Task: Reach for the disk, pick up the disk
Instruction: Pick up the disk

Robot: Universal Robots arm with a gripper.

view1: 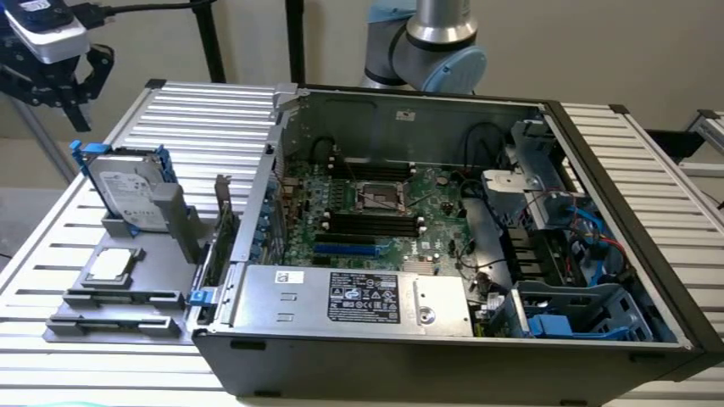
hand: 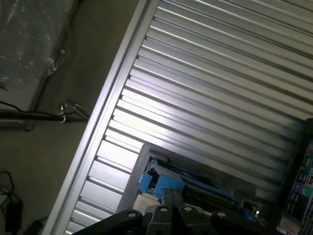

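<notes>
Disk (view1: 127, 188) stands on edge in a grey holder (view1: 161, 225) on the table (view1: 203, 119), beside the open computer case (view1: 453, 356). Our gripper (view1: 59, 83) hangs above it, apart; we cannot tell its opening. We judge the disk stiff, weighty, shock-sensitive: grip its blue-framed edges.

Ribbed, shiny metal table (view1: 203, 110); silver-grey metal disk (view1: 122, 191) with blue plastic bracket (view1: 78, 158); matt grey plastic holder (view1: 169, 214)
</notes>
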